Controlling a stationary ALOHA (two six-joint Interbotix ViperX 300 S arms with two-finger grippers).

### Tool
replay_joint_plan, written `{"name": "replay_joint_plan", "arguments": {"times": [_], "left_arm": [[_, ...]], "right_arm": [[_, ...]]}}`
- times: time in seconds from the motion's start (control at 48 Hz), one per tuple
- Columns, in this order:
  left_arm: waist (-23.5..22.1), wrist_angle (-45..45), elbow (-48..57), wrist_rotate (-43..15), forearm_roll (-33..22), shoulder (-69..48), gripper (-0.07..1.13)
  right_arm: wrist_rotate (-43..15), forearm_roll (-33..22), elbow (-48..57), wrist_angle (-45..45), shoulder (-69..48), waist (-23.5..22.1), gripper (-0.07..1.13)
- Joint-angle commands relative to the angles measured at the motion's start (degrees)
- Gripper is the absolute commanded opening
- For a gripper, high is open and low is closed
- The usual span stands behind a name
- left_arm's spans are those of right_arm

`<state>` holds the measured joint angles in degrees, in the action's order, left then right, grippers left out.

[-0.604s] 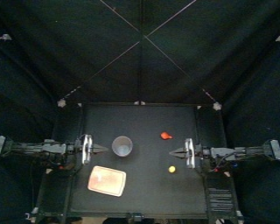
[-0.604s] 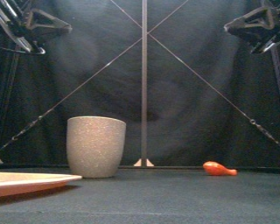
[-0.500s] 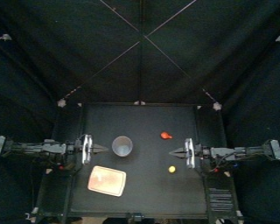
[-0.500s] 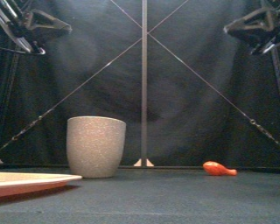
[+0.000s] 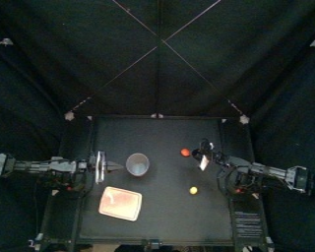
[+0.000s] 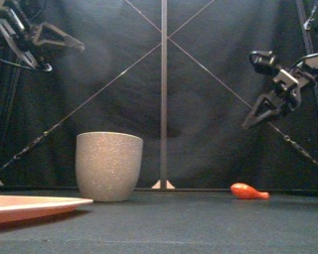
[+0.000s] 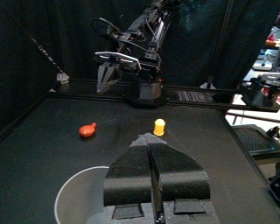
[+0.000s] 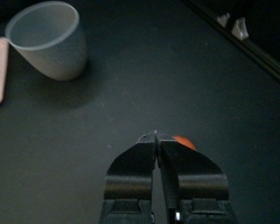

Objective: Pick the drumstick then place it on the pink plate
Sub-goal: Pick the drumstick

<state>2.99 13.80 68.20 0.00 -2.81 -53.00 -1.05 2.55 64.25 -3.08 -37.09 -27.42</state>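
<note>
The drumstick (image 5: 187, 153) is a small red-orange toy lying on the black table right of centre, also low on the right in the front view (image 6: 249, 190). The pink plate (image 5: 119, 203) lies flat at the front left, its edge showing at the left of the front view (image 6: 29, 204). My right gripper (image 5: 207, 154) hovers shut just right of the drumstick, well above the table (image 6: 252, 119). In the right wrist view the drumstick (image 8: 185, 142) peeks out beside the shut tips (image 8: 157, 136). My left gripper (image 5: 98, 167) rests shut at the left, beside the grey cup.
A tall grey speckled cup (image 5: 138, 163) stands between the plate and the drumstick, large in the front view (image 6: 108, 166). A small yellow toy (image 5: 195, 189) lies in front of the drumstick, also seen from the left wrist (image 7: 159, 127).
The right arm has swung in from its rest pose toward the drumstick and come down lower. The left arm has barely shifted. The toys, cup and plate have not moved.
</note>
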Motion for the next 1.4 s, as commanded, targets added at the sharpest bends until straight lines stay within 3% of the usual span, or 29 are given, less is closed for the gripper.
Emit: {"name": "replay_joint_plan", "arguments": {"times": [0.021, 0.146, 0.271, 0.708, 0.958, 1.167, 1.396], "left_arm": [[0.0, 0.4, -0.7, -0.2, 0.1, 0.3, 0.04], [-0.1, 1.1, -0.8, -0.3, 1.0, 0.3, 0.05], [-0.3, 2.9, -0.7, -0.3, 2.6, 0.3, 0.05], [-0.4, 7.1, 0.1, -0.3, 4.6, 0.3, 0.05], [-0.4, 7.2, 0.7, -0.3, 4.6, 0.4, 0.05], [-0.4, 7.2, 1.5, -0.3, 4.7, 0.3, 0.05], [-0.5, 7.3, 1.8, -0.2, 5.4, 0.3, 0.05]], "right_arm": [[0.1, -1.6, -0.7, -1.4, 0.2, -0.8, 0.44], [-0.4, -4.3, 0.5, -2.0, 0.2, -1.0, 0.83], [-0.4, -4.6, 1.4, -3.0, 0.4, -1.2, 1.06], [-0.4, -4.1, 2.0, -3.1, 8.8, -1.1, 1.05], [0.2, -7.0, -2.9, -3.9, 17.7, -1.6, 1.05], [-0.3, -10.5, -6.3, -6.1, 23.4, -4.7, 1.05], [0.2, -10.7, -8.7, -6.4, 28.7, -7.5, 1.02]]}}
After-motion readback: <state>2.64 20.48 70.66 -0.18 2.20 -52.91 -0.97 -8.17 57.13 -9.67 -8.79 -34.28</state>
